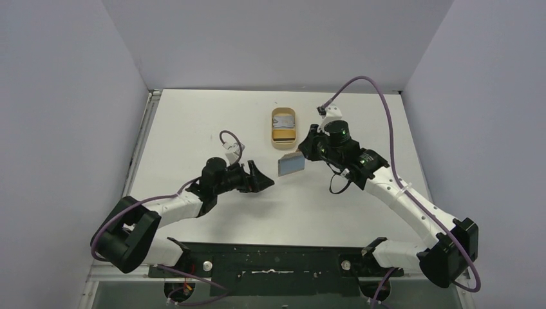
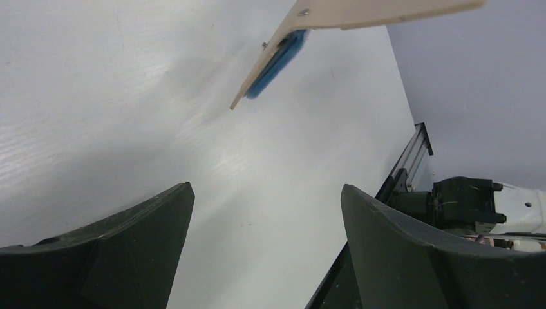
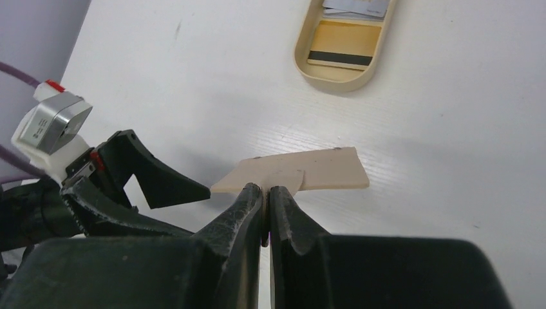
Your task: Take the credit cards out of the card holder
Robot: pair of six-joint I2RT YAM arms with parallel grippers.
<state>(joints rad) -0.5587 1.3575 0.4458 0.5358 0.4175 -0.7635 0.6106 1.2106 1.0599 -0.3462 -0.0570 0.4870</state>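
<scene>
The beige-tan card holder (image 1: 290, 165) hangs lifted above the table, held by its strap tab in my shut right gripper (image 1: 301, 152). In the right wrist view the jaws (image 3: 267, 190) pinch the tab of the card holder (image 3: 309, 170). A light blue credit card (image 2: 277, 64) sticks out of the card holder (image 2: 360, 11) in the left wrist view. It shows as the bluish face in the top view (image 1: 291, 166). My left gripper (image 1: 265, 176) is open and empty, just left of the holder and apart from it. Its black fingers (image 2: 148, 225) stand wide over bare table.
An oval tan dish (image 1: 284, 137) stands behind the holder. It holds a gold card with a black stripe (image 3: 342, 44) and a pale card (image 3: 357, 6). The left gripper's fingers (image 3: 161, 183) show close to the holder's left end.
</scene>
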